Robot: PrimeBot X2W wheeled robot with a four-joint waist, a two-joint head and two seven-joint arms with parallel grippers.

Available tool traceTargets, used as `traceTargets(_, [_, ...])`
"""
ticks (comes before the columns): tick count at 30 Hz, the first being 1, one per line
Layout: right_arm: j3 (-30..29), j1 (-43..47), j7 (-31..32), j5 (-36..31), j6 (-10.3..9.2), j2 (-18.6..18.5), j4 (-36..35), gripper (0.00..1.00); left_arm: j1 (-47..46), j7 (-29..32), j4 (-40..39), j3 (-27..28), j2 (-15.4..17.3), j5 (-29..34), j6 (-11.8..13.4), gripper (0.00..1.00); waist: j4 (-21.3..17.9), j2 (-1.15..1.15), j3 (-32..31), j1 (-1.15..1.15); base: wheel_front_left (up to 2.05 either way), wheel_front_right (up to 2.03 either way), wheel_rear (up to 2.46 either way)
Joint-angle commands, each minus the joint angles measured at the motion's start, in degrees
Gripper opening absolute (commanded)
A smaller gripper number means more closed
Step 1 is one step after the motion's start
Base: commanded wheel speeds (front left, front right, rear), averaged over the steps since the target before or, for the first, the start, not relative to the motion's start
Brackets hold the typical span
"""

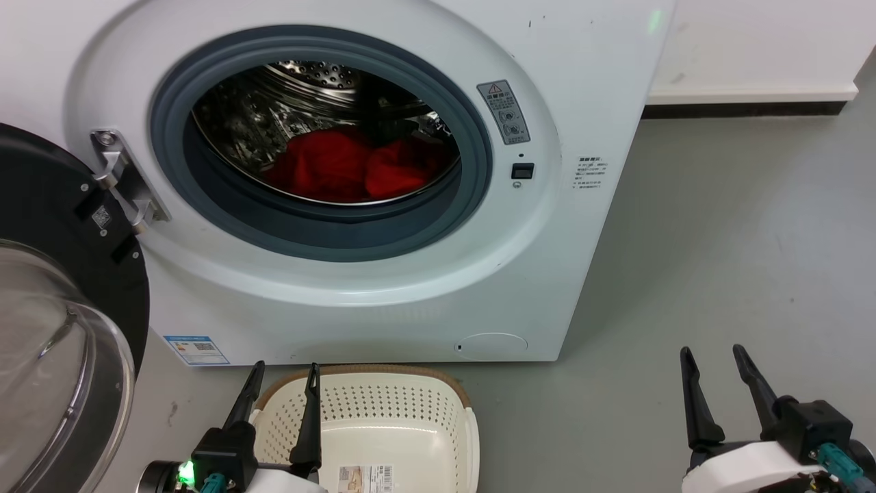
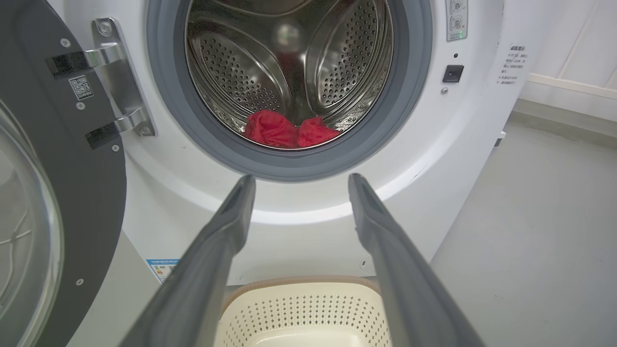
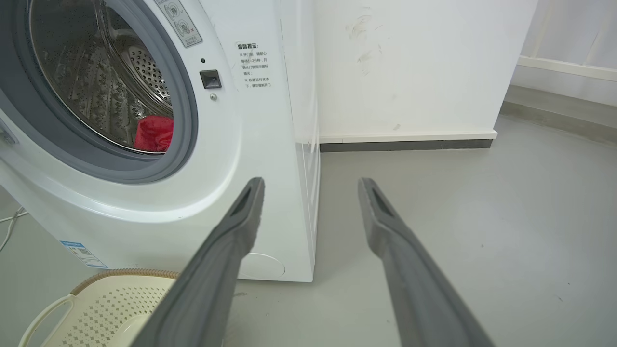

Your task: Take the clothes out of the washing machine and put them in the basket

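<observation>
Head view: left gripper (image 1: 287, 366) spread wide, empty, over the near basket (image 1: 383, 371); right gripper (image 1: 712, 350) likewise at the right. Just inside the washing machine (image 1: 410, 294) lie the clothes (image 1: 356, 168), two touching; a careless pinch might drag both, dropping one on the floor (image 1: 718, 239).

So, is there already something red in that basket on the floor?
No, the basket shows bare cream plastic; the red clothes lie in the washing machine.

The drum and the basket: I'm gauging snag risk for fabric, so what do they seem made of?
The drum looks like polished steel: mirror reflections and punched holes. The basket looks like matte cream moulded plastic, with perforated walls; its brown rim looks woven, material unclear.
</observation>
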Motion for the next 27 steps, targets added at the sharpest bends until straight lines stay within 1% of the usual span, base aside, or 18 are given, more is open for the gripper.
traceTargets(1, [-0.2, -1.5, -0.1, 0.6, -0.04, -0.1, 0.1, 1.0, -0.8, -0.2, 0.0, 0.1, -0.1, 0.2, -0.1, 1.0, -0.4, 0.0, 0.8, 0.0, 0.0, 0.0, 0.0])
traceTargets(4, [0.0, -2.4, -0.1, 0.9, -0.04, -0.1, -0.1, 1.0, -1.7, -0.2, 1.3, 0.3, -0.1, 0.3, -1.1, 1.0, -1.6, 0.0, 3.1, 0.0, 0.0, 0.0, 0.0])
traceTargets(6, [-0.1, -3.5, -0.1, 1.1, -0.04, -0.1, -0.2, 1.0, -3.8, -0.2, 2.9, -0.2, 1.1, 1.8, -1.7, 1.0, -2.4, 0.0, 5.0, 0.0, 0.0, 0.0, 0.0])
traceTargets(9, [-0.1, -5.2, -0.1, 1.9, -0.04, -0.1, -0.8, 1.0, -8.0, -0.2, 3.7, 0.6, 2.2, 2.6, -1.7, 1.0, -4.0, 0.0, 9.5, 0.0, 0.0, 0.0, 0.0])
traceTargets(11, [-0.1, -6.6, -0.1, 2.7, -0.04, 0.0, -1.2, 1.0, -11.4, -0.2, 5.0, 1.2, 3.5, 2.6, -2.1, 1.0, -5.0, 0.0, 12.4, 0.0, 0.0, 0.0, 0.0])
traceTargets(12, [-0.1, -6.6, -0.1, 2.7, -0.04, 0.0, -1.2, 1.0, -11.4, -0.2, 5.0, 1.2, 3.5, 2.6, -2.1, 1.0, -5.0, 0.0, 12.4, 0.0, 0.0, 0.0, 0.0])
traceTargets(14, [0.4, -7.6, -0.1, 3.5, -0.04, 0.0, -1.4, 1.0, -15.4, -0.2, 7.0, 2.0, 5.2, 2.0, -2.6, 1.0, -6.4, 0.0, 15.5, 0.0, 0.0, 0.0, 0.0])
traceTargets(18, [1.1, -9.5, -0.1, 5.6, -0.04, 0.0, -1.0, 1.0, -25.1, -0.2, 14.4, 2.6, 10.2, 1.9, -3.7, 1.0, -9.0, 0.0, 19.9, 0.0, 0.0, 0.0, 0.0])
traceTargets(20, [0.9, -10.3, -0.1, 7.0, -0.04, 0.0, -0.9, 1.0, -31.1, 1.1, 17.7, 2.2, 13.1, 2.0, -4.2, 1.0, -9.9, 0.0, 21.7, 0.0, 0.0, 0.0, 0.0])
traceTargets(24, [2.0, -12.2, -0.1, 9.0, -0.03, 0.0, -1.2, 1.0, -43.3, 7.1, 23.5, 0.3, 19.0, 1.5, -4.7, 1.0, -11.6, 0.0, 25.4, 0.0, 0.0, 0.0, 0.0])
traceTargets(27, [2.8, -13.6, -0.1, 10.4, -0.04, 0.0, -1.5, 1.0, -52.7, 13.1, 27.0, -3.6, 23.3, 0.1, -4.8, 1.0, -13.1, 0.0, 28.3, 0.0, 0.0, 0.0, 0.0])
